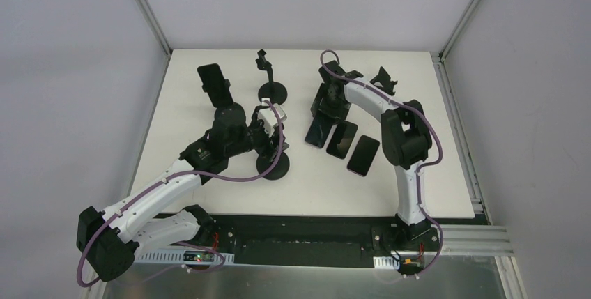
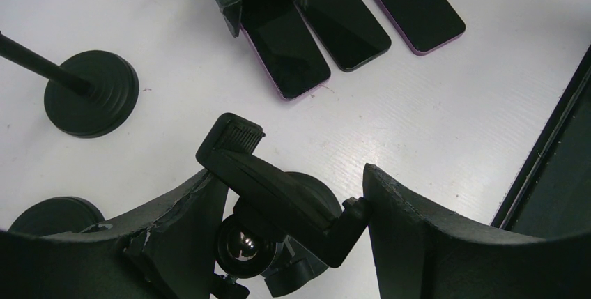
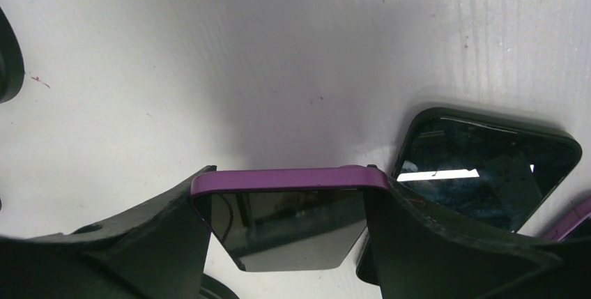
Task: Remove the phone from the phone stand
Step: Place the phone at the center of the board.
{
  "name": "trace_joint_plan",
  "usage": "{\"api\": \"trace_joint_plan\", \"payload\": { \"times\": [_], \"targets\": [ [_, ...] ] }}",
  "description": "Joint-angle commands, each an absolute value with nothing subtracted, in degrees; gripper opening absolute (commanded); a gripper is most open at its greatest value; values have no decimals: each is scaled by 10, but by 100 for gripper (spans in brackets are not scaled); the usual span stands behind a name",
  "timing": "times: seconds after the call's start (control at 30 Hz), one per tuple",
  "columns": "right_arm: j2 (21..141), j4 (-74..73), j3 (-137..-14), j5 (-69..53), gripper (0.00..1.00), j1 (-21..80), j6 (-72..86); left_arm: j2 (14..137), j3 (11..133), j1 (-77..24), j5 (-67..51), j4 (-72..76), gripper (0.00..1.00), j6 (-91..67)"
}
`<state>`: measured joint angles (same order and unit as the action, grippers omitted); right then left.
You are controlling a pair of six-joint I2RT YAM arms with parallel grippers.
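The phone (image 3: 279, 219) has a purple rim and a dark screen. My right gripper (image 3: 289, 177) is shut on its two long sides, fingers (image 3: 425, 236) pressed against the rim. Seen from above, that phone (image 1: 317, 132) slants down from the right gripper (image 1: 326, 112) to the white table. The left wrist view shows its free end (image 2: 289, 55) at the table surface. The phone stand (image 2: 279, 191) is black, and its cradle holds nothing. My left gripper (image 2: 289, 180) is shut across that cradle, one finger on each end. From above, the left gripper (image 1: 268, 123) is over the stand's round base (image 1: 273, 166).
Two more phones (image 1: 341, 139) (image 1: 363, 154) lie flat right of the held one. Another phone (image 1: 212, 83) sits in a stand at the back left. An empty stand (image 1: 270, 79) rises at the back centre, and a small black holder (image 1: 382, 78) sits at the back right.
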<state>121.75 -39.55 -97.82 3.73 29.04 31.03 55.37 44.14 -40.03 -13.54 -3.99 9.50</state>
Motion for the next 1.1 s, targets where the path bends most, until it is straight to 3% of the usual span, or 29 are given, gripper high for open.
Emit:
{"api": "trace_joint_plan", "payload": {
  "times": [0.0,0.23,0.53,0.87,1.07],
  "targets": [
    [1241,-361,-991,76,7,296,316,542,442,-397,-153,-47,0,98],
    [1269,-374,-1000,104,19,298,313,540,440,-397,-158,-47,0,99],
    [1262,-398,-1008,115,65,298,303,547,442,-397,-161,-48,0,100],
    [1250,-395,-1003,91,87,298,294,554,442,-397,-169,-47,0,100],
    [1187,-385,-994,87,89,298,281,566,459,-397,-173,-47,0,108]
  ]
}}
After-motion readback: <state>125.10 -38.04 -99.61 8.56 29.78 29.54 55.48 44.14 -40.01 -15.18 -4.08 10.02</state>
